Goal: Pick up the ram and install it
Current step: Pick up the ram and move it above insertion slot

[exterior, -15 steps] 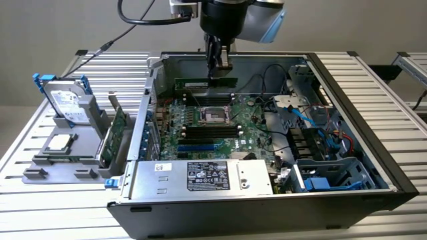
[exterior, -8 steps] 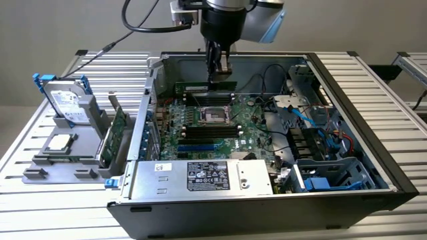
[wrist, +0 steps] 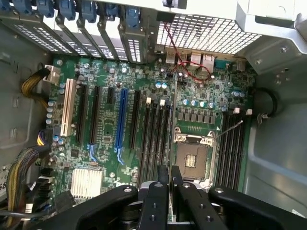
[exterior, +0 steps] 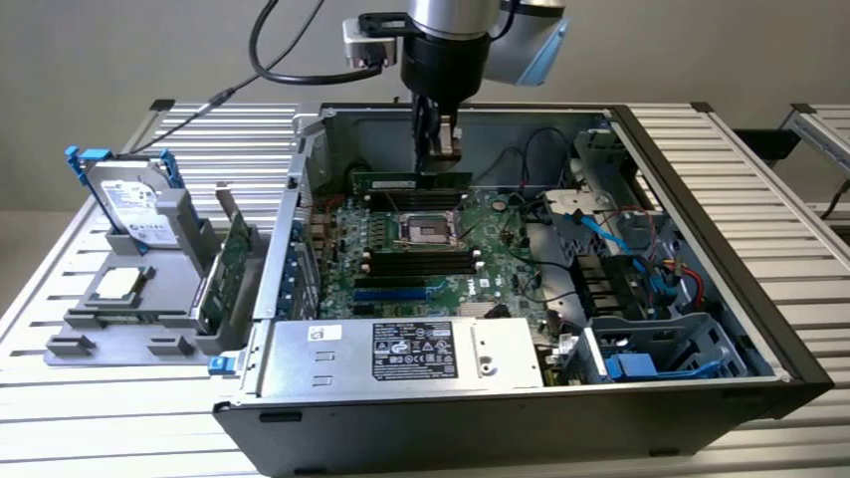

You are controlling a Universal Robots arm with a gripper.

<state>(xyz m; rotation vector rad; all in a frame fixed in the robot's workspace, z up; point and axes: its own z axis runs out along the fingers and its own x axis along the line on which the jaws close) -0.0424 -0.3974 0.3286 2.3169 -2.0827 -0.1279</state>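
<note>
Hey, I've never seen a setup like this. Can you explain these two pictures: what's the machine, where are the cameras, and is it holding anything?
It is a robot arm working over an open computer case on a slatted metal table. One picture comes from a camera off the arm; the other from a camera on its wrist, looking past its dark fingers at the motherboard. The fingers are shut on the ram, a narrow green stick, held inside the case. On the exterior view's left, a grey holder carries a silver hard drive and a green expansion card.
</note>
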